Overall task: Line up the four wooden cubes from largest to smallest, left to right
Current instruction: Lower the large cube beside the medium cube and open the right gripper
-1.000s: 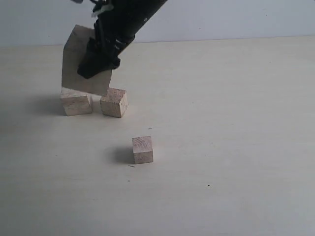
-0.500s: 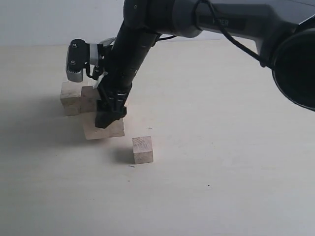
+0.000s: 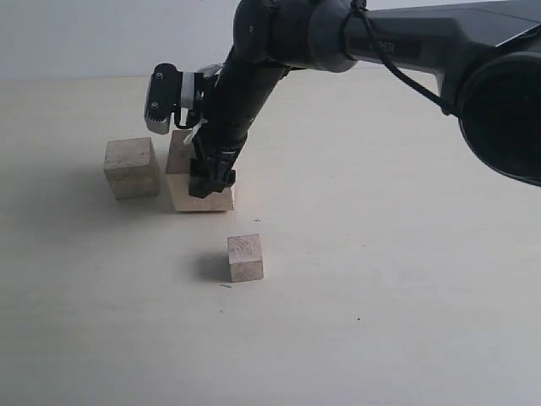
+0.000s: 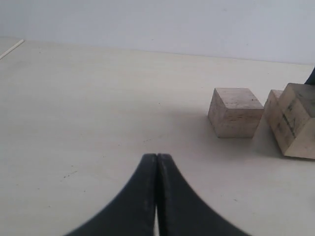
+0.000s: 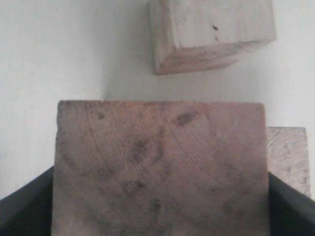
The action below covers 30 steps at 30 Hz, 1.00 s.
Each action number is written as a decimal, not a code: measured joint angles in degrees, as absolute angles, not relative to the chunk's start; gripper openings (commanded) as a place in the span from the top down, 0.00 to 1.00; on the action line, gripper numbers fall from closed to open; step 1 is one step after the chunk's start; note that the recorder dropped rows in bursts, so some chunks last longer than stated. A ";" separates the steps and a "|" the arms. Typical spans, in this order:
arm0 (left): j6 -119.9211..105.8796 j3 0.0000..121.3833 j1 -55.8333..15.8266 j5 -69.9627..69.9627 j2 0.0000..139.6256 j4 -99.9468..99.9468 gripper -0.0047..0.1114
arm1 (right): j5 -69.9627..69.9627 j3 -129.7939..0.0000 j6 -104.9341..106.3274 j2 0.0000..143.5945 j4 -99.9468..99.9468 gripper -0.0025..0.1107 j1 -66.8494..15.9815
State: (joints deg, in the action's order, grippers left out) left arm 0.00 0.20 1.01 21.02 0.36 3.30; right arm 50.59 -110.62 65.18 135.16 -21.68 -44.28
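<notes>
My right gripper [image 3: 210,182] reaches across to the left and is shut on the largest wooden cube [image 3: 201,196], which hangs slightly tilted low over the table. In the right wrist view this cube [image 5: 160,162] fills the space between the two black fingers [image 5: 22,209]. A mid-size cube [image 3: 131,167] stands to its left, and another cube [image 3: 178,151] is half hidden right behind it. The smallest cube [image 3: 245,258] sits alone nearer the front. My left gripper [image 4: 156,158] is shut on nothing, well above bare table, and looks at the cubes [image 4: 235,112] from the left.
The pale table [image 3: 380,254] stretches to the right and front of the cubes. The right arm [image 3: 355,34] crosses the back of the scene from the right. A light wall rises behind the table's far edge.
The right gripper has brought the largest cube down from high above the two back cubes. In the last half second it moved right and back, against the half-hidden cube.
</notes>
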 measured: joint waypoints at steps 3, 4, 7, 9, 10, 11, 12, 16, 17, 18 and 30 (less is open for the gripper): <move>0.00 0.20 1.01 21.02 0.36 3.30 0.96 | 50.46 -110.62 65.07 135.16 -21.45 0.98 -43.21; 0.00 0.20 1.01 21.02 0.36 3.30 0.96 | 50.60 -110.62 65.26 135.16 -21.32 0.98 -42.98; 0.00 0.20 1.01 21.02 0.36 3.30 0.96 | 52.78 -110.62 66.47 135.16 -22.73 0.98 -42.87; 0.00 0.20 1.01 21.02 0.36 3.30 0.96 | 56.41 -110.62 69.20 135.16 -25.97 0.98 -42.87; 0.00 0.20 1.01 21.02 0.36 3.30 0.96 | 57.84 -110.62 70.31 135.16 -27.35 0.98 -42.87; 0.00 0.20 1.01 21.02 0.36 3.30 0.96 | 58.03 -110.62 70.55 135.16 -27.85 0.98 -42.87; 0.00 0.20 1.01 21.02 0.36 3.30 0.96 | 58.14 -110.62 70.94 135.16 -28.16 0.98 -42.87; 0.00 0.20 1.01 21.02 0.36 3.30 0.96 | 57.74 -110.62 70.20 135.16 -28.60 0.98 -42.87; 0.00 0.20 1.01 21.02 0.36 3.30 0.96 | 57.64 -110.62 70.04 135.16 -28.60 0.98 -42.87; 0.00 0.20 1.01 21.02 0.36 3.30 0.96 | 57.64 -110.62 69.92 135.16 -28.60 0.98 -42.87; 0.00 0.20 1.01 21.02 0.36 3.30 0.96 | 56.41 -110.62 69.17 136.34 -28.61 0.83 -42.87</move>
State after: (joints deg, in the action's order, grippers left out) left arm 0.00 0.20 1.01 21.02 0.36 3.30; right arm 56.41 -110.62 69.17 136.34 -28.61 -42.87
